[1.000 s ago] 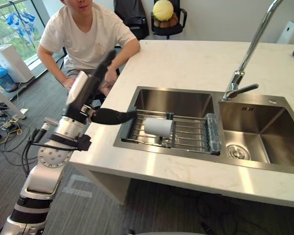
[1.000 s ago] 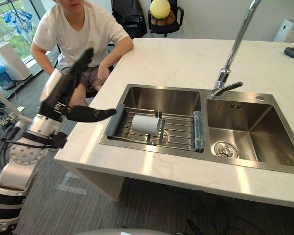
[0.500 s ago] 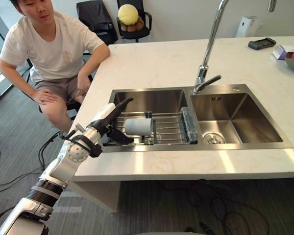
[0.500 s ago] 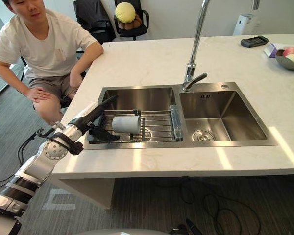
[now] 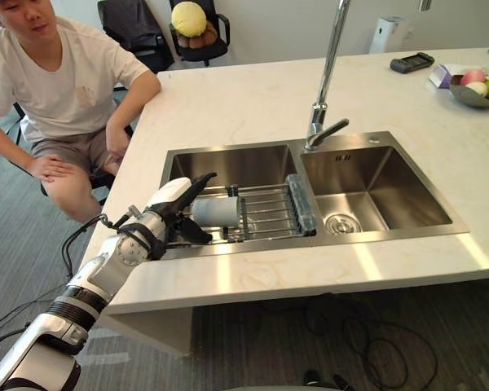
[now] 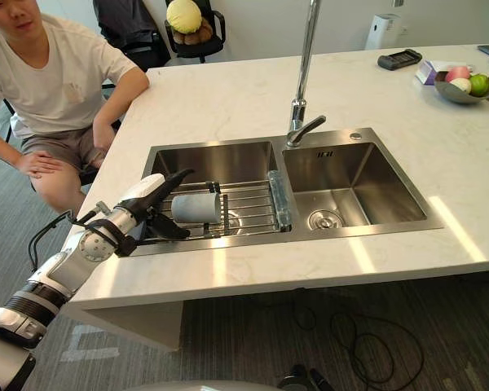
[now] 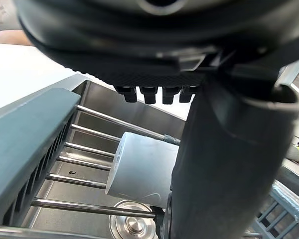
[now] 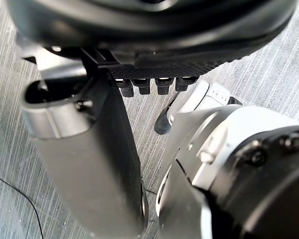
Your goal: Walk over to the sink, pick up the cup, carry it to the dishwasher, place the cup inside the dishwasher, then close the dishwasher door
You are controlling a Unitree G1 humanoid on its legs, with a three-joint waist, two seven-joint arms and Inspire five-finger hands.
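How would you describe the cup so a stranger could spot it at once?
Find the double sink in the white countertop and look into its left basin, which a wire rack spans. The cup lies on its side on that rack, the only pale cylinder there.

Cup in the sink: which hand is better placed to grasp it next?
Left. The left hand, open, sits beside the cup on the rack; the right hand faces the floor.

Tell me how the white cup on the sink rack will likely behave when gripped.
The cup lies on its side on the wire rack, so a nudge could probably roll it. Its wall looks smooth and stiff, so it may slip in the left hand.
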